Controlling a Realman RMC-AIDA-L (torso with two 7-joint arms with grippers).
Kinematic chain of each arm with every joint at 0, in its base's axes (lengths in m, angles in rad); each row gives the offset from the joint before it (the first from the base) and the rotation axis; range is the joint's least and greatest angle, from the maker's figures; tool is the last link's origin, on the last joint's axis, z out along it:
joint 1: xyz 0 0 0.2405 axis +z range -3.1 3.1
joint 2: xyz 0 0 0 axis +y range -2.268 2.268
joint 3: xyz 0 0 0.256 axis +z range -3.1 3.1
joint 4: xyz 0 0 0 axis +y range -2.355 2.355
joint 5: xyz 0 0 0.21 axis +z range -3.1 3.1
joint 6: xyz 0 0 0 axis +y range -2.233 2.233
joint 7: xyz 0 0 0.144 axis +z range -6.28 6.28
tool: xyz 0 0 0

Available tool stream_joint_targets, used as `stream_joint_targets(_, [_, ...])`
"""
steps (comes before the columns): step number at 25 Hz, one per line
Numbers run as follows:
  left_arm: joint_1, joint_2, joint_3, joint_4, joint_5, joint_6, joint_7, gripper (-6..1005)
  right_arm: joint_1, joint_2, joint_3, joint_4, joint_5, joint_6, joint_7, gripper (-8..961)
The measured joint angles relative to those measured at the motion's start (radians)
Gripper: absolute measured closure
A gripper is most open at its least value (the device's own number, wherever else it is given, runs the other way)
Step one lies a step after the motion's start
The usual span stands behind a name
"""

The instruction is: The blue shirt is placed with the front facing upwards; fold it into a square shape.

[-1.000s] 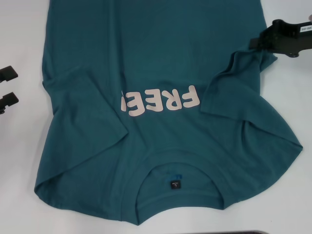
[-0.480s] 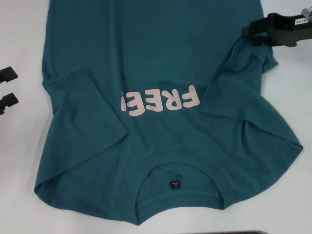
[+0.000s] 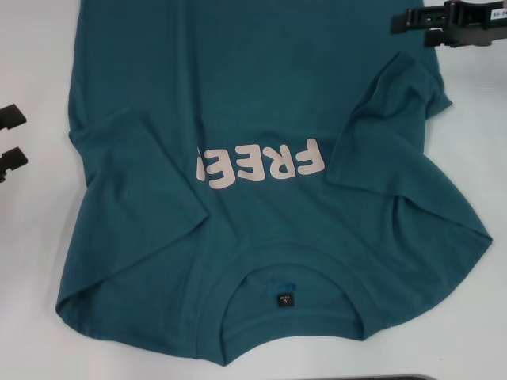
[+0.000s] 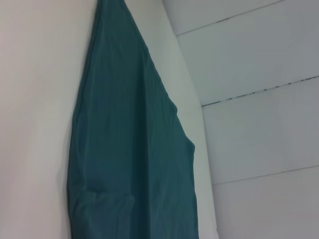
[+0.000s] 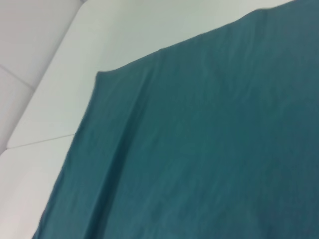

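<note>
Teal blue shirt (image 3: 261, 158) flat, sleeves folded in; right tool (image 3: 412, 22) apart, left tool (image 3: 9, 138) apart

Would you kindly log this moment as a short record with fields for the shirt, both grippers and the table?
shirt: blue shirt spread on the table, front up, "FREE" print showing, collar nearest the robot
sleeves: both folded inward onto the body
left gripper: at the table's left edge, beside the shirt, open, empty
right gripper: at the far right, above the shirt's edge, holding nothing
table: white
</note>
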Motion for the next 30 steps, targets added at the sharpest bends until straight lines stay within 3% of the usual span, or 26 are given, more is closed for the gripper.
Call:
stream_joint_targets(1, [0.001, 0.000, 0.000, 0.000, -0.002, 0.000, 0.001, 66, -0.001, 0.000, 0.000, 0.000, -0.001, -0.003, 0.000, 64])
stream_joint_targets(10, [0.006, 0.001, 0.000, 0.000, -0.005, 0.000, 0.001, 66, -0.043, 0.000, 0.054, -0.053, 0.007, -0.195, -0.021, 30])
stream_joint_targets(13, [0.006, -0.001, 0.000, 0.000, -0.005, -0.001, 0.001, 66, -0.060, 0.005, 0.070, -0.052, 0.007, -0.182, -0.020, 24])
stream_joint_targets(24, [0.000, -0.005, 0.000, 0.002, -0.005, 0.000, -0.001, 67, -0.057, 0.082, 0.064, 0.028, 0.000, 0.013, -0.024, 26])
stream_joint_targets(30, [-0.001, -0.006, 0.000, 0.013, -0.005, 0.000, 0.003, 66, -0.046, 0.108, -0.021, 0.041, -0.002, 0.122, -0.010, 25])
